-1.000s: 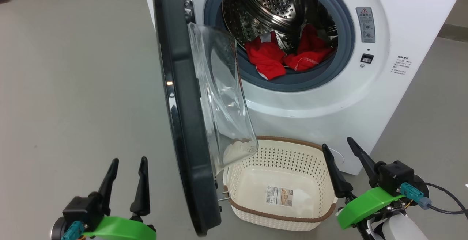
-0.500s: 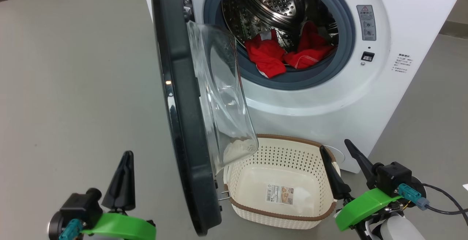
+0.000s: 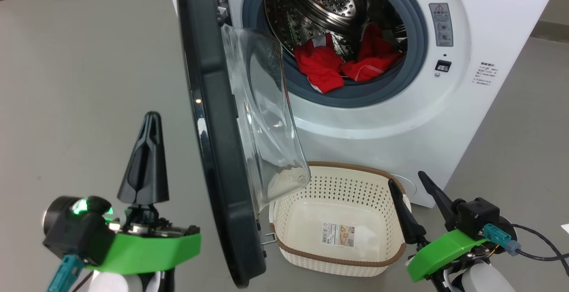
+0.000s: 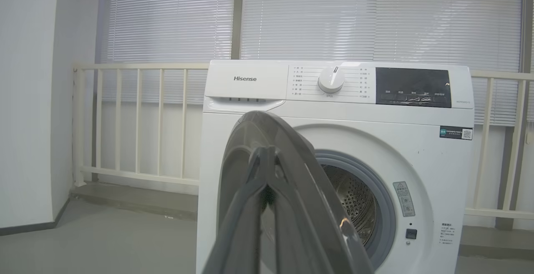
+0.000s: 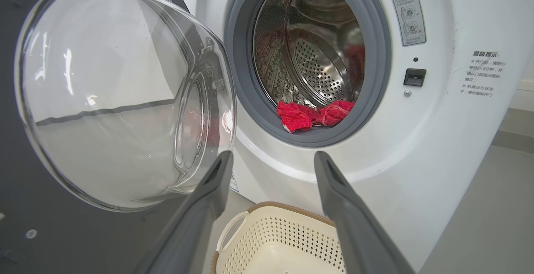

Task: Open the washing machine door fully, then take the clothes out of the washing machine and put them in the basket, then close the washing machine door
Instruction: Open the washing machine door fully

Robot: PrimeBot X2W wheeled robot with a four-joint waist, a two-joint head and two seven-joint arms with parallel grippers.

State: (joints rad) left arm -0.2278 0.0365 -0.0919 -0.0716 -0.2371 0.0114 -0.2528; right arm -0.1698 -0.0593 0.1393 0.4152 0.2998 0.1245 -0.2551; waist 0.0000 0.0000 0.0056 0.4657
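The washing machine door (image 3: 209, 127) stands ajar, its black rim edge-on and its glass bowl (image 5: 117, 99) facing the drum. Red clothes (image 3: 338, 63) lie at the front of the steel drum of the white washing machine (image 3: 400, 114), also seen as clothes (image 5: 315, 115) on the grey ring. The cream basket (image 3: 311, 256) sits empty on the floor below the opening. My left gripper (image 3: 151, 116) is shut on nothing, left of the door's outer face; its joined fingers (image 4: 265, 157) point slightly upward. My right gripper (image 3: 406, 178) is open beside the basket's right end.
Grey floor spreads to the left of the door and to the right of the machine. A white railing (image 4: 137, 119) and blinds stand behind the machine. A dark cable (image 3: 542, 247) trails from my right wrist. The basket (image 5: 271, 240) lies between the door and the machine's front.
My left gripper has shut and risen, fingers now together beside the door. The head camera has shifted slightly. The right gripper, door, clothes and basket have kept their places.
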